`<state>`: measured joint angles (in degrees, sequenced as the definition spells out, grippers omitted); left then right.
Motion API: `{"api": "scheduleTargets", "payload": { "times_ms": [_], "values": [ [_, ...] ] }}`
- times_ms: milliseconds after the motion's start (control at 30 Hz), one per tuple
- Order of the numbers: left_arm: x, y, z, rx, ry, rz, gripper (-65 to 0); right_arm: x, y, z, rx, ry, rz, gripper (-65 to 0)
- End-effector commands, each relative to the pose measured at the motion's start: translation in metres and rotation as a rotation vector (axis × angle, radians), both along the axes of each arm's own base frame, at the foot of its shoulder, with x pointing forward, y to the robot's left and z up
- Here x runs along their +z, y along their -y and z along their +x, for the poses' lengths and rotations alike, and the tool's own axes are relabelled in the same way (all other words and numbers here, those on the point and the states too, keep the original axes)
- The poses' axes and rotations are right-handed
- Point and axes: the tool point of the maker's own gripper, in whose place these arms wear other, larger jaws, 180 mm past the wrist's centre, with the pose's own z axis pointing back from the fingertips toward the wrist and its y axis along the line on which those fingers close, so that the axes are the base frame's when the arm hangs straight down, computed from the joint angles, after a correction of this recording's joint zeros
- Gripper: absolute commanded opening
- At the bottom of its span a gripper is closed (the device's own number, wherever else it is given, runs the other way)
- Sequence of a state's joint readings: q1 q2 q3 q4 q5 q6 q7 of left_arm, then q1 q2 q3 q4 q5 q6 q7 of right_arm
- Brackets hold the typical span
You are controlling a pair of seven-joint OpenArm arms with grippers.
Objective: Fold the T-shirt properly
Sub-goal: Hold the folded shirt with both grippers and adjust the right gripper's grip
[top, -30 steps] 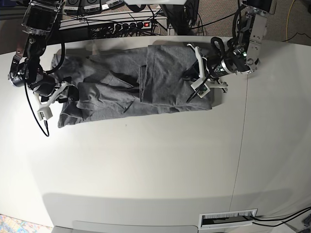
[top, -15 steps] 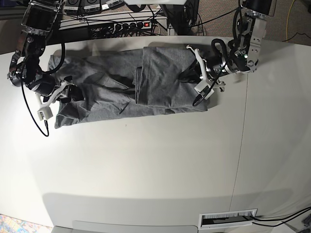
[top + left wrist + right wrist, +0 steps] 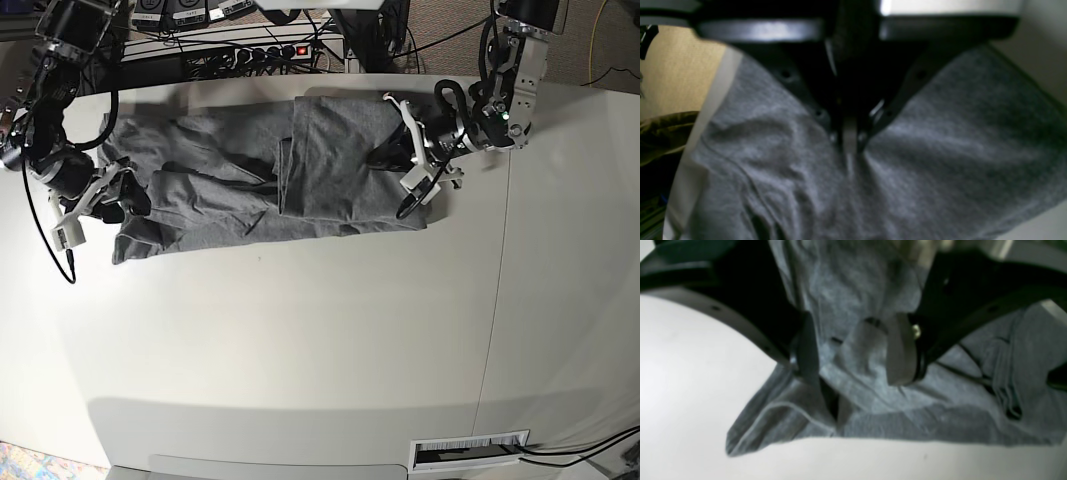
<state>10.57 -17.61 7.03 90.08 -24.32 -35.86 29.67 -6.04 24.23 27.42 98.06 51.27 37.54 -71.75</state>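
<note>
The T-shirt point(image 3: 270, 180) is lying bunched along the tabletop's point(image 3: 300, 340) far edge. The left end effector point(image 3: 850, 146) is pinching its fabric; the right end effector point(image 3: 853, 353) is sitting open over a corner. I'd be pulling evenly, smoothing wrinkles before creasing.

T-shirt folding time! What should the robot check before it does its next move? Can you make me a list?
1. Left tool pinching the T-shirt: ok, its pads are shut on a ridge of grey cloth.
2. Right tool gripping cloth: not ok, its pads stand apart with the cloth lying below them.
3. Shirt lying flat: not ok, the middle is bunched and wrinkled in the base view.
4. One end already folded over: ok, a smooth flap lies over the shirt beside the left tool.
5. Shirt fully on the table: ok, its far edge stops just short of the table's back rim.
</note>
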Motion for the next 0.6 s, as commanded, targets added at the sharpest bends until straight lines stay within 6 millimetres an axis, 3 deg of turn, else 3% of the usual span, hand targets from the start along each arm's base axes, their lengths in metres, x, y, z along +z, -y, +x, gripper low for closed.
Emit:
{"api": "scheduleTargets", "payload": {
  "times_ms": [0,333,567],
  "values": [
    [-0.033,-0.022,-0.019,-0.036,-0.086,0.186,-65.0,0.017,0.006,0.01,-0.003,0.067,-0.02,-30.9],
    [-0.033,-0.021,-0.019,-0.035,-0.087,0.184,-65.0,0.007,0.033,0.012,-0.063,0.056,-0.168,-30.9],
    [-0.033,-0.021,-0.019,-0.036,-0.086,0.183,-65.0,-0.004,0.038,0.014,-0.097,0.053,-0.119,-30.9]
  ]
}}
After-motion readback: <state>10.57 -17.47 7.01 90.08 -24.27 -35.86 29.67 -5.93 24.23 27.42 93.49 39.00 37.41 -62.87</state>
